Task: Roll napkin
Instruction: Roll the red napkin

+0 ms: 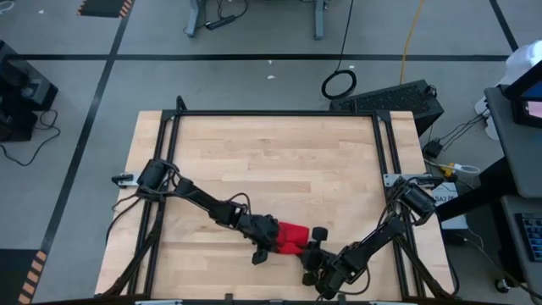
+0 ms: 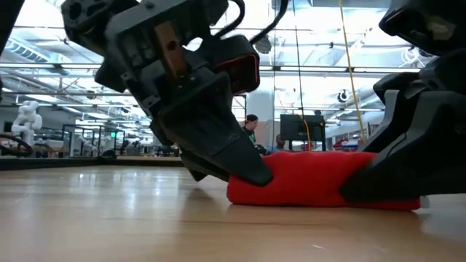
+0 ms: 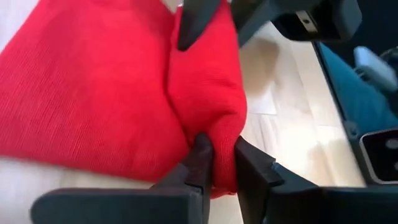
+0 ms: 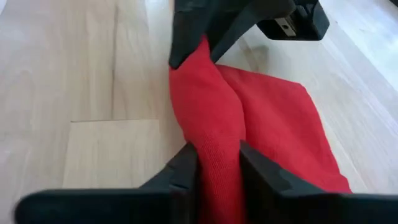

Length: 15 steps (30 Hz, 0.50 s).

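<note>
The napkin (image 1: 292,237) lies on the table (image 1: 271,161) near its front edge, directly between the two hands, and its rolled ridge runs from one hand straight to the other. That shared line is what the coming move turns on.

The left hand (image 3: 221,163) sits at one end of the ridge, its fingers drawn nearly together with a fold of red cloth pinched between them. The right hand (image 4: 217,163) sits at the opposite end, its fingers set on either side of the roll and gripping it somewhat more widely. In each wrist view the other hand's fingertips show at the far end of the same ridge, so the two hands face each other along the roll's long axis, neither one nearer to it than the other.

The flat, unrolled part of the napkin spreads out from the ridge to one side only. In the low view the cloth rests on the table as a low red bundle with a hand pressed at each end.

Judging from this, the roll is begun but not finished: further rolling would have to carry the ridge sideways, across the axis joining the hands, toward the flat part, with both ends moving together so that the roll stays straight.
</note>
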### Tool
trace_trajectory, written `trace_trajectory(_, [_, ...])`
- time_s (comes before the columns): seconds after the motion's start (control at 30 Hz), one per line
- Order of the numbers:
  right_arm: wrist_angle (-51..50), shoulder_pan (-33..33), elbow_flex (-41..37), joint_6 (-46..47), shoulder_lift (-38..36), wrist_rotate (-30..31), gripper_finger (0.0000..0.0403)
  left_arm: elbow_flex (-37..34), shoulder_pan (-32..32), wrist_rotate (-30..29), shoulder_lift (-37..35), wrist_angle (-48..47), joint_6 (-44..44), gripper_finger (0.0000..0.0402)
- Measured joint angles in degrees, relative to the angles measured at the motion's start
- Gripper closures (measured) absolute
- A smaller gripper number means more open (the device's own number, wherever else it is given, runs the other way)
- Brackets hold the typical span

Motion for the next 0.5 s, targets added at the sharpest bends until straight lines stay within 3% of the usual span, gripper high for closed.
trace_trajectory(0.13, [-0.5,0.2,0.0,1.3,0.0,0.0,0.0358,0.0,-1.3,-1.6,-0.1,0.4,3.1,0.0312])
trace_trajectory(0.33, [-0.6,0.6,0.0,4.0,0.0,-0.2,0.0351,-0.3,-1.4,-3.4,-4.4,-5.3,2.5,0.0244])
trace_trajectory(0.5, [-0.6,0.6,0.0,9.4,0.0,-1.2,0.0347,-0.3,-3.4,-13.1,-9.3,-8.4,8.5,0.0223])
